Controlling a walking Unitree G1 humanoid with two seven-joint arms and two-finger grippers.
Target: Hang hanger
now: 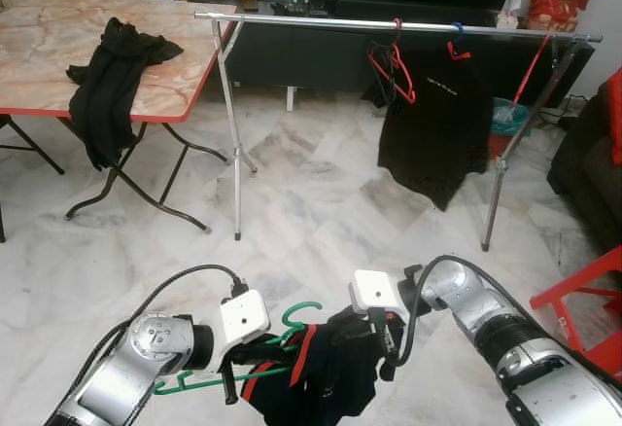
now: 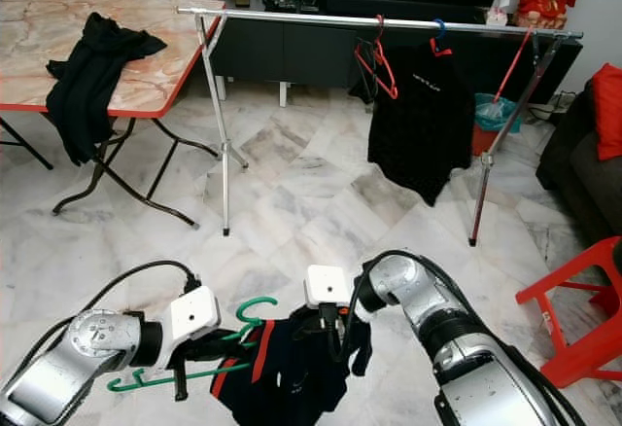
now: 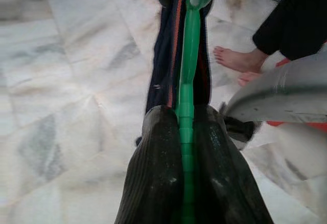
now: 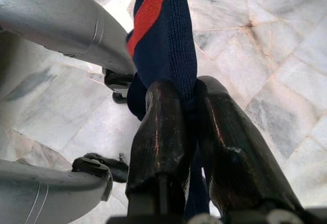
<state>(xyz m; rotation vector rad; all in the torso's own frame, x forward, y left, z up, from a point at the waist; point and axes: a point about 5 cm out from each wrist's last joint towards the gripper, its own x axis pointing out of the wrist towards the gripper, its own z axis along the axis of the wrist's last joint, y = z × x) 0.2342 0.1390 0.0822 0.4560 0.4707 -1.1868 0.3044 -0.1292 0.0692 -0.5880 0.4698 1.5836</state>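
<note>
The left gripper point(image 3: 185, 147) has its two black fingers pressed together on the green hanger point(image 3: 190, 70), whose thin bar runs straight out between them. In the head views this gripper point(image 1: 243, 360) sits low before the robot, with the hanger's hook point(image 1: 303, 315) curling up just beside it and one green arm poking out to the robot's left. The hanger's other arm is buried inside the dark navy garment point(image 1: 321, 377), so its far end cannot be made out.

The right gripper point(image 4: 188, 132) is clamped on a fold of that garment, navy knit with a red stripe point(image 4: 153, 4), the cloth squeezed between both fingers. From the head it shows at the garment's right edge point(image 1: 387, 334), close to the left gripper. The garment's lower part is cut off by the frame edge.

Beyond, on the marble floor point(image 1: 321, 202), stands a metal clothes rail point(image 1: 389, 25). A red hanger point(image 1: 394, 61) hangs empty on it, and a black shirt point(image 1: 435, 124) hangs just beside that. A red-edged folding table point(image 1: 58, 47) to the left has a black garment point(image 1: 112, 86) draped over its edge. In the left wrist view a person's bare foot point(image 3: 240, 60) rests on the floor, the leg cropped.
</note>
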